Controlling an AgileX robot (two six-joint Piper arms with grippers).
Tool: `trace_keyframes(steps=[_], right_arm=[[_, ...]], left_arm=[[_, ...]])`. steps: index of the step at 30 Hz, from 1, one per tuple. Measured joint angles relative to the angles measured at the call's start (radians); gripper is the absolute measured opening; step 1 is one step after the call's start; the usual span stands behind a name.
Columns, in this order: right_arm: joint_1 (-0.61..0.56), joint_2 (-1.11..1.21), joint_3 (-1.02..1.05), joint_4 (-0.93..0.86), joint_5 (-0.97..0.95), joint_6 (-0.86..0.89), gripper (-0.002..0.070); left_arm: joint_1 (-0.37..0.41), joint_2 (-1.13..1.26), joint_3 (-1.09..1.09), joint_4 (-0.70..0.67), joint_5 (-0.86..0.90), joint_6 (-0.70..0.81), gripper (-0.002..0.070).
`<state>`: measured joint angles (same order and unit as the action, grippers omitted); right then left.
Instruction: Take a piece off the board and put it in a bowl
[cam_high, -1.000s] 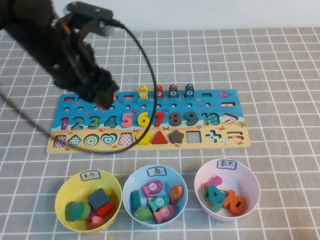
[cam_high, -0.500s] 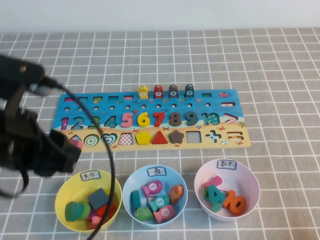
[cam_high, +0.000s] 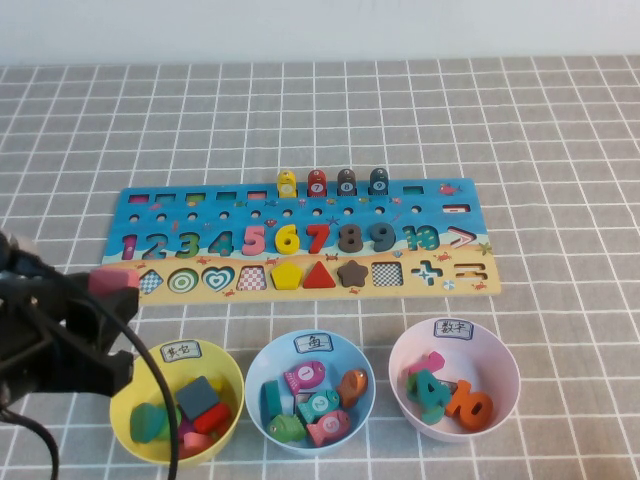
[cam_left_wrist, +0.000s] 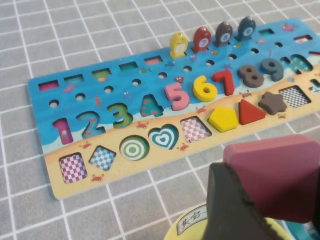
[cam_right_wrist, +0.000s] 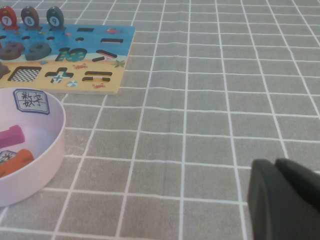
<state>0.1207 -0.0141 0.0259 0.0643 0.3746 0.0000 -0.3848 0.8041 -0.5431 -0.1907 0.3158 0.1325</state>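
My left gripper (cam_high: 110, 286) hovers at the near left of the table, just left of the yellow bowl (cam_high: 226, 366) and in front of the board's left end. It is shut on the piece (cam_high: 113, 278), a flat pink block. In the left wrist view the piece (cam_left_wrist: 276, 170) fills the gap between the dark fingers (cam_left_wrist: 235, 210), and the bowl's labelled rim (cam_left_wrist: 192, 221) shows just beneath. The board (cam_high: 300, 205) lies across the middle, with several empty cut-outs at its left end (cam_left_wrist: 73, 167). My right gripper (cam_right_wrist: 280, 200) is shut and empty, low over bare cloth.
A light blue bowl (cam_high: 262, 360) and a pale pink bowl (cam_high: 505, 360) stand to the right of the yellow one, all holding pieces. Several fish pegs (cam_high: 330, 182) stand on the board's far edge. Grey checked cloth covers the table.
My left arm has swung from over the board's left part toward me and to the left, carrying the pink piece level to beside the yellow bowl.
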Motion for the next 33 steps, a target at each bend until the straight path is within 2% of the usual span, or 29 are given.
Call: trace_keyframes(steps=[11,19,28,33], right_arm=[[0.000,0.000,0.000,0.000,0.000,0.000,-0.0017],[0.000,0.000,0.000,0.000,0.000,0.000,-0.0017],[0.000,0.000,0.000,0.000,0.000,0.000,-0.0017],[0.000,0.000,0.000,0.000,0.000,0.000,-0.0020]], left_arm=[[0.000,0.014,0.048,-0.004,-0.024,-0.007,0.0284],[0.000,0.175,0.048,-0.006,-0.007,-0.009,0.0284],[0.000,0.253,0.048,-0.051,0.079,-0.010,0.0284],[0.000,0.269,0.048,-0.155,0.158,-0.014,0.0284]])
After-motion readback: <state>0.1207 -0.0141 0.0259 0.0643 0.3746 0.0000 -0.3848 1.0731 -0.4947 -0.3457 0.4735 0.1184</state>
